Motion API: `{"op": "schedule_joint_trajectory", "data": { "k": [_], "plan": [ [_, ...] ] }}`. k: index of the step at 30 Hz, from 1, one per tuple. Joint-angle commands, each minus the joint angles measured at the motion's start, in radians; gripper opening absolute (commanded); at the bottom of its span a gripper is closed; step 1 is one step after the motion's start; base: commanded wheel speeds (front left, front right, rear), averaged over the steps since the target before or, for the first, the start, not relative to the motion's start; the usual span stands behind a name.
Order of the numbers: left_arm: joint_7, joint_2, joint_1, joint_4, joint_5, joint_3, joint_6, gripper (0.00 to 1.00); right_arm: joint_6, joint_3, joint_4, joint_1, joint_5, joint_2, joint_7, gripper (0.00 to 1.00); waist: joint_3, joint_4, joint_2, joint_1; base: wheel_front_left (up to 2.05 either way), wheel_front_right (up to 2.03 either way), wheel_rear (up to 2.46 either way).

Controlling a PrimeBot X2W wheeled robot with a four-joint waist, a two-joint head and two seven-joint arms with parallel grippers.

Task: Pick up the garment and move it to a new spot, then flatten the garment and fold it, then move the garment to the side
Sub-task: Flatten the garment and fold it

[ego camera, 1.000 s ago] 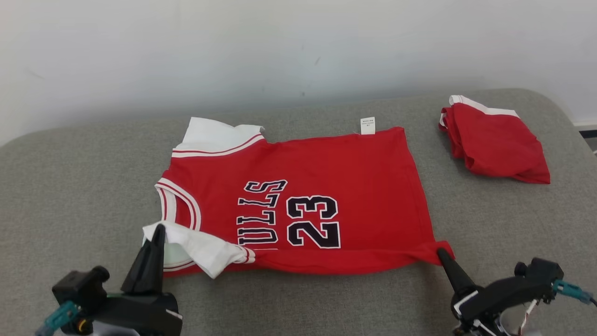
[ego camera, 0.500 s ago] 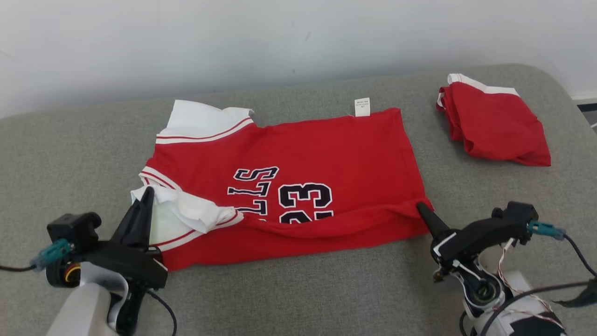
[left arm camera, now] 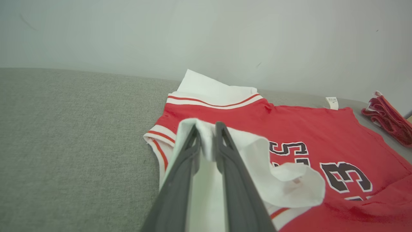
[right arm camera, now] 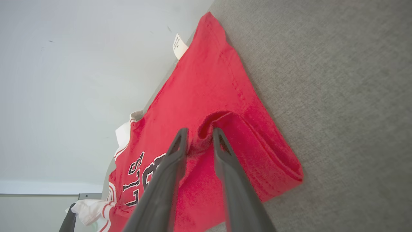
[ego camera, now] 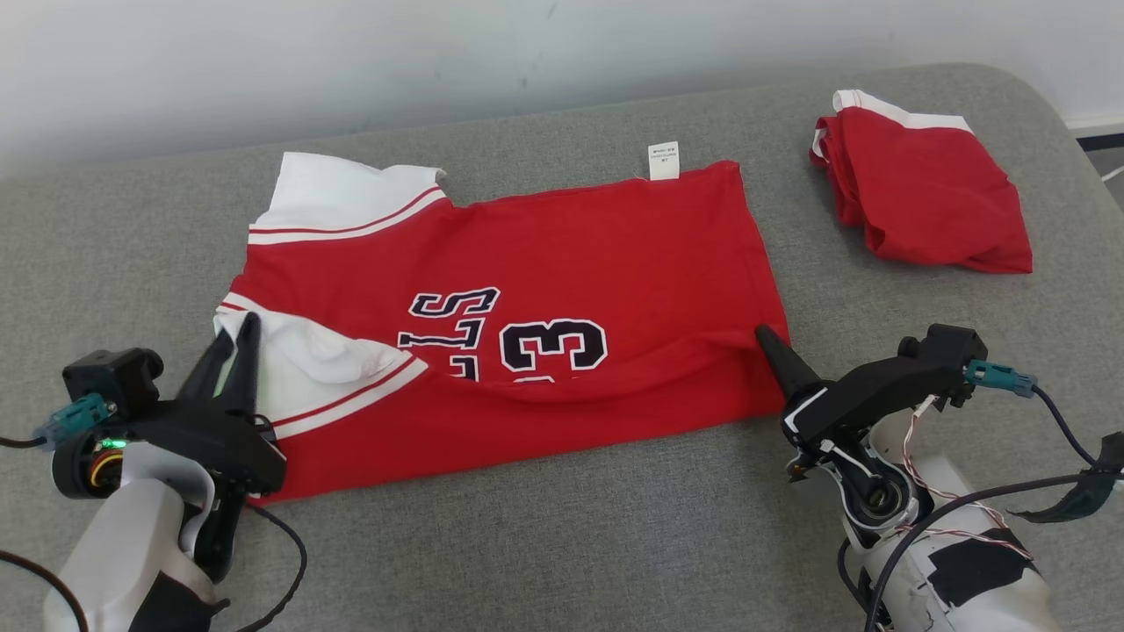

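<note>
The red number-23 jersey (ego camera: 615,228) lies flat in the middle of the grey padded surface (ego camera: 562,544), and the first fold is begun. My left end effector (ego camera: 237,329) is opening at its white sleeve (ego camera: 334,373). My right end effector (ego camera: 762,333) is at the hem, but whether it grips I cannot tell. Moving the jersey aside remains.

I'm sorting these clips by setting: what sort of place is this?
Probably a robotics lab or test room: a grey padded work surface against a bare white wall, with a red jersey spread on it and a folded red garment set aside.
</note>
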Motion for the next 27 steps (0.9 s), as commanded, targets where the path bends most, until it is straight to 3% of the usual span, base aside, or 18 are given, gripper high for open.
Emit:
{"op": "schedule_joint_trajectory", "data": {
  "k": [1, 9, 19, 27],
  "plan": [
    [-0.017, 0.001, -0.013, 0.016, -0.005, -0.004, 0.000, 1.00, 0.000, 0.011, 0.003, -0.003, 0.003, -0.010, -0.012, 1.00, 0.001, -0.002, -0.0002, -0.0002, 0.00, 0.00, 0.00],
    [-0.051, -0.003, 0.002, 0.034, -0.016, -0.014, -0.002, 1.00, 0.000, 0.054, -0.027, 0.029, 0.005, -0.050, -0.083, 1.00, -0.019, 0.012, -0.0002, -0.0002, 0.00, 0.00, 0.00],
    [-0.055, 0.004, 0.137, -0.070, 0.020, 0.033, 0.013, 1.00, 0.000, 0.178, -0.104, 0.102, -0.132, -0.153, -0.247, 1.00, -0.061, 0.035, -0.0002, -0.0002, 0.00, 0.00, 0.00],
    [-0.055, -0.016, 0.250, -0.135, 0.050, 0.064, 0.022, 1.00, 0.000, 0.224, -0.094, 0.138, -0.215, -0.183, -0.295, 1.00, -0.067, 0.043, -0.0002, -0.0002, 0.00, 0.00, 0.00]
  ]
}}
